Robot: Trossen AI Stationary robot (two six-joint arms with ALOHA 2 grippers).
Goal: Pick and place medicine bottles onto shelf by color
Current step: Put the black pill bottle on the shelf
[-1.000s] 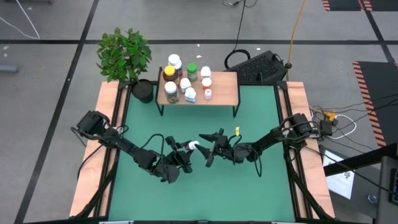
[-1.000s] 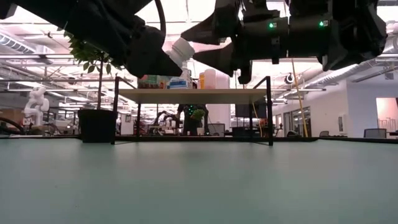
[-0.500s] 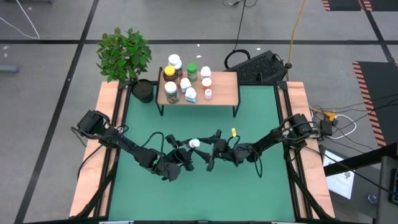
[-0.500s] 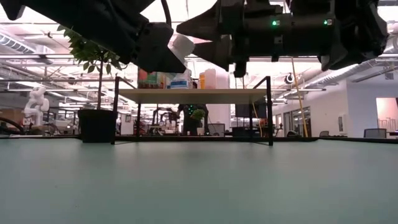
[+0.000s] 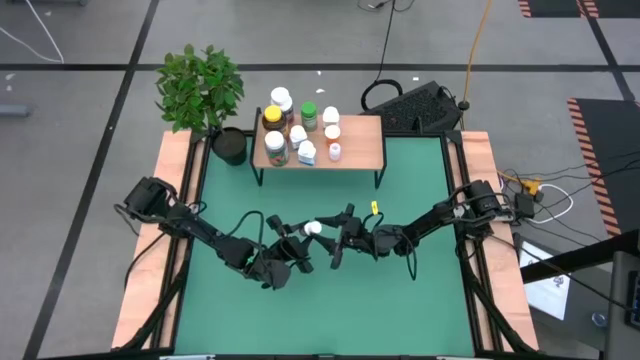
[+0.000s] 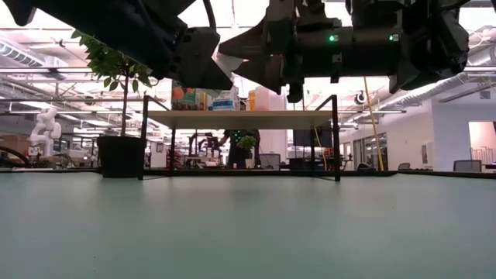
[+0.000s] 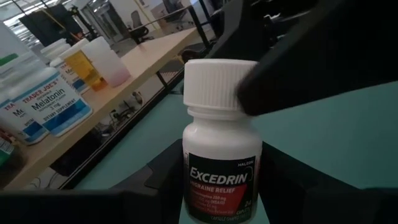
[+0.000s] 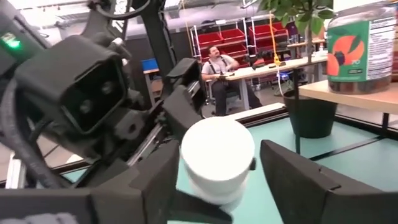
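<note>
Arms both stretched low, meeting mid-table. My left gripper (image 5: 303, 243) clamps Excedrin bottle (image 5: 313, 228) upright w/ cap up; right gripper (image 5: 338, 240) fingers spread round cap. Shelf (image 5: 362, 143) at far edge, right half free.

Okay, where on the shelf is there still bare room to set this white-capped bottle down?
The shelf is bare on its right half, from the small bottles near the middle to the right edge. Its left half is crowded with bottles. The green table in front is also bare. The left gripper holds the white-capped bottle mid-table, with the right gripper at its cap.
</note>
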